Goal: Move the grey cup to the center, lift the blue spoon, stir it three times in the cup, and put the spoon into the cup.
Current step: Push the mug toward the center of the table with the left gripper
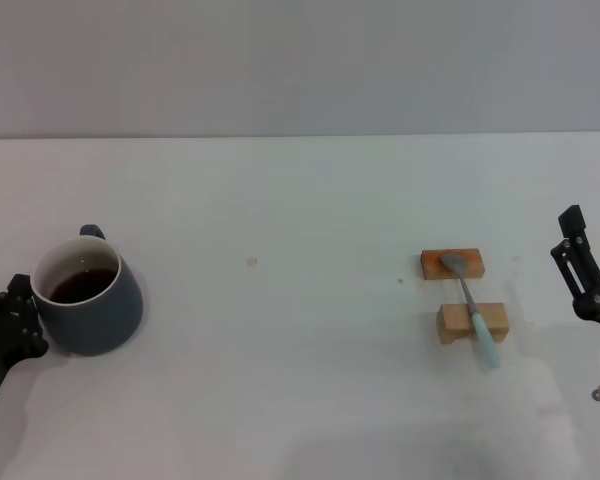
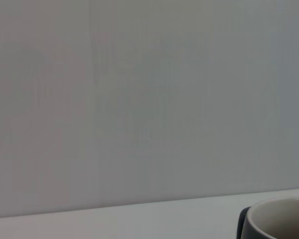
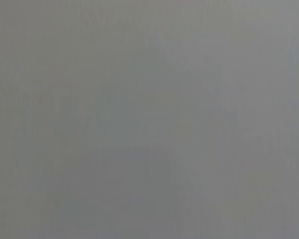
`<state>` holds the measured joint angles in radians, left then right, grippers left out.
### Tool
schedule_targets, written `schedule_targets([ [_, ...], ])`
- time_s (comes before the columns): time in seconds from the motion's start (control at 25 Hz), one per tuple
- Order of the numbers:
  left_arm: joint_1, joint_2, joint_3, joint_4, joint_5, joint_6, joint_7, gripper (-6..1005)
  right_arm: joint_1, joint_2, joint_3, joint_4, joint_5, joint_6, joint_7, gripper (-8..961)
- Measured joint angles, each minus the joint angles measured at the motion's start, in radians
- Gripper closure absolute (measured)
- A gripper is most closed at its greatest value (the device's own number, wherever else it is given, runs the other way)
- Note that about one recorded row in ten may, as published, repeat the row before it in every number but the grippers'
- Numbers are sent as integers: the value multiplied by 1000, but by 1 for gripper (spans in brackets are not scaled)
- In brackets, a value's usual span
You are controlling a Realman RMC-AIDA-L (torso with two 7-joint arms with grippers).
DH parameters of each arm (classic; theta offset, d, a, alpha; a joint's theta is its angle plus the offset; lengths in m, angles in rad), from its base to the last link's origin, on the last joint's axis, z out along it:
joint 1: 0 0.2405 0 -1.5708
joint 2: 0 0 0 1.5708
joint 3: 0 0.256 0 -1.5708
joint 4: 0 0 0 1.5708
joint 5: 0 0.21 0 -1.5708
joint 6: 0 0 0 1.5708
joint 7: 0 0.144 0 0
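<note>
Fingers of left gripper (image 1: 18, 318) just beside grey cup (image 1: 86, 298) at table's left, spread unclear; right gripper (image 1: 578, 262) fully open, near blue spoon (image 1: 473, 307) bridging two wooden blocks (image 1: 452, 264); risk: sloshing coffee from nudged cup

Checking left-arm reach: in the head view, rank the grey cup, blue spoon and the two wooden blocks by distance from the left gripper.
From the left gripper, at the table's left edge:
1. grey cup, right beside it.
2. Far wooden block and near wooden block, right of centre: too close to call.
3. The blue spoon lies across both, so it ties with them.
</note>
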<state>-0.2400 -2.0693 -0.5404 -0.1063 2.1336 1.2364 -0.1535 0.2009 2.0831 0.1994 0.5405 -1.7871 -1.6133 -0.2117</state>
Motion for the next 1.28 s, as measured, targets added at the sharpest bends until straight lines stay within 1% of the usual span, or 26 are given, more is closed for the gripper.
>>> schedule_targets([
  [0.48,-12,-2,60,-28,0,-2,0,995,0,0,0,-1,0,-5,0,125],
  [0.76,-19,3,43,-12,-8,-31,19,994,0,0,0,-1,3,-8,0,125],
  [0.92,-37,4,30,1,-8,-51,63,993,0,0,0,-1,3,-9,0,125],
  [1.28,-59,2,39,-11,-3,-79,77,992,2,0,2,-1,3,-13,0,126],
])
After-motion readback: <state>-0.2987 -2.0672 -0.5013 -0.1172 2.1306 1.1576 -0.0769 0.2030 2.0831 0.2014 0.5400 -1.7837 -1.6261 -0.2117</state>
